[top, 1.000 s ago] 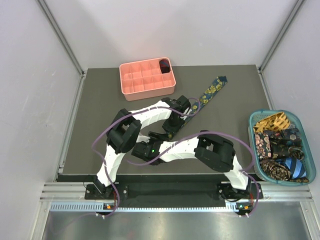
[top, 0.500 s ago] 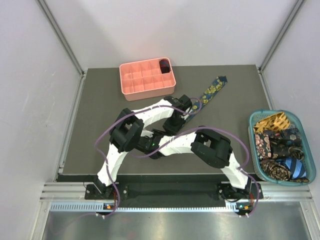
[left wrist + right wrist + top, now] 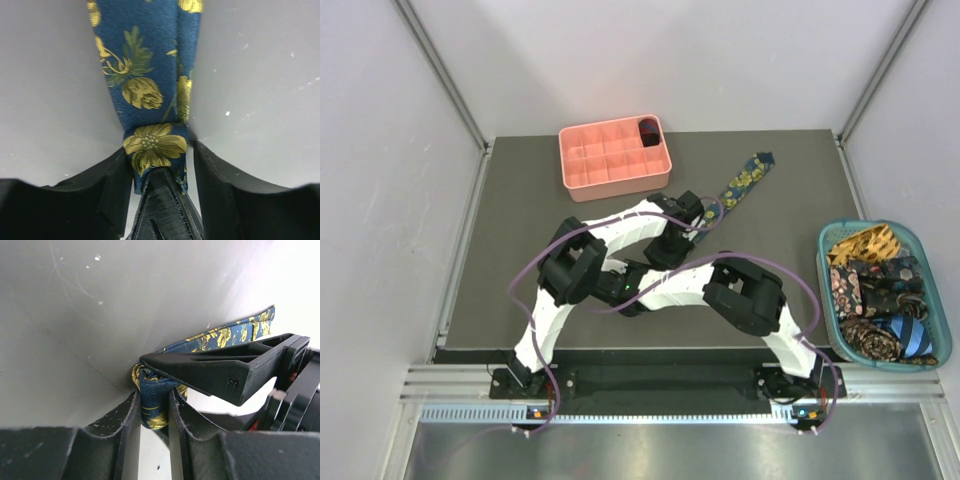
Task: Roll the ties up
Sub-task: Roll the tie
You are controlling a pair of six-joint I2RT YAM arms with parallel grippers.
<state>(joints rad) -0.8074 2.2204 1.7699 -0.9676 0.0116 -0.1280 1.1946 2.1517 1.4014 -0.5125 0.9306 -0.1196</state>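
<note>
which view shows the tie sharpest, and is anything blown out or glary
Left wrist: navy floral tie crisp, evenly lit, no glare. Right wrist: upper right corner blown out to white, its fingers dark. Top external: even light, tie small, partly under the arms.

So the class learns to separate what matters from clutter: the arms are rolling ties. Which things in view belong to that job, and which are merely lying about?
Job:
navy floral tie
heaped loose ties
dark rolled tie
pink grid tray
teal basket

Lying about:
nothing
</note>
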